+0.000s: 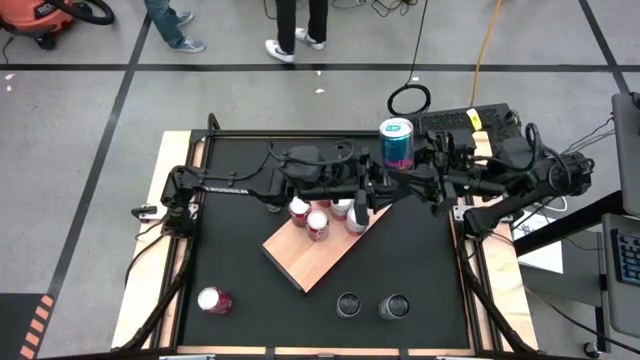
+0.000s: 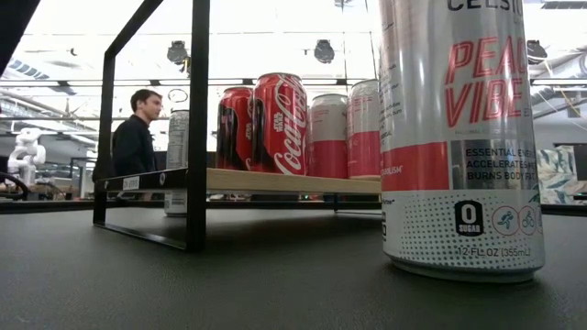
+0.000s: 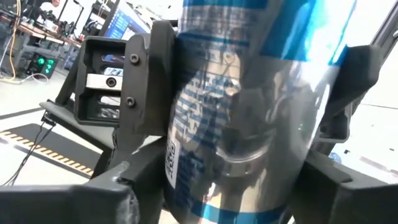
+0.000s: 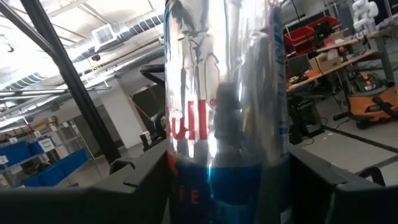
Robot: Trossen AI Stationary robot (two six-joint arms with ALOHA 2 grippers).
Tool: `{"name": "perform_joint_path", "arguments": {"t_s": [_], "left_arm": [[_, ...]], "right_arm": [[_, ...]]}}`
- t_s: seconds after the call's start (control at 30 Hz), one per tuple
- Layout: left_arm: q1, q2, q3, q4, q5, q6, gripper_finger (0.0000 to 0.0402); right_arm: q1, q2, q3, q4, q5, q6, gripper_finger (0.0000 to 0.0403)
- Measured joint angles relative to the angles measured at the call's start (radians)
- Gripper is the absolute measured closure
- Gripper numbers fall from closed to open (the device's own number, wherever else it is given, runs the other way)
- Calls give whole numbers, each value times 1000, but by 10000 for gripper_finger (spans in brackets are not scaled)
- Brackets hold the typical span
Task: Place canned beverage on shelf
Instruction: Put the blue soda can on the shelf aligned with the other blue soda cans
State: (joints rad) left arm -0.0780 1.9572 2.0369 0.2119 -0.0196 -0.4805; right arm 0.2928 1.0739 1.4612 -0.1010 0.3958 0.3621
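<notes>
The tall blue-and-silver Red Bull can (image 1: 396,143), held upright above the table's far edge beyond the shelf (image 1: 318,252), is clamped mid-body between the right gripper (image 1: 412,160) and the left gripper (image 1: 378,170), its thin, slick wall likely denting under hard squeezing.

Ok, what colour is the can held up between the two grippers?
Silver and blue with red lettering, the can shows best in the right wrist view; its light-blue top shows from above.
</notes>
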Motion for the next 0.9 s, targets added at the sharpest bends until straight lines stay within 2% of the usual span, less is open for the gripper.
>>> {"name": "perform_joint_path", "arguments": {"t_s": [0.13, 0.33, 0.53, 0.67, 0.9], "left_arm": [[0, 0, 0, -8, -1, -4, 161], [1, 0, 0, -25, -2, 20, 161], [6, 0, 0, -36, -3, 25, 161], [6, 0, 0, -72, -22, 66, 161], [6, 0, 0, -101, -64, 127, 161]], "right_arm": [[0, -23, 0, -45, -1, 18, 148], [0, -78, 0, -110, -5, 60, 112], [0, -138, 32, -221, -7, 87, 97], [1, -113, 195, -423, -7, 81, 96], [1, 62, 645, -879, 23, 22, 96]]}}
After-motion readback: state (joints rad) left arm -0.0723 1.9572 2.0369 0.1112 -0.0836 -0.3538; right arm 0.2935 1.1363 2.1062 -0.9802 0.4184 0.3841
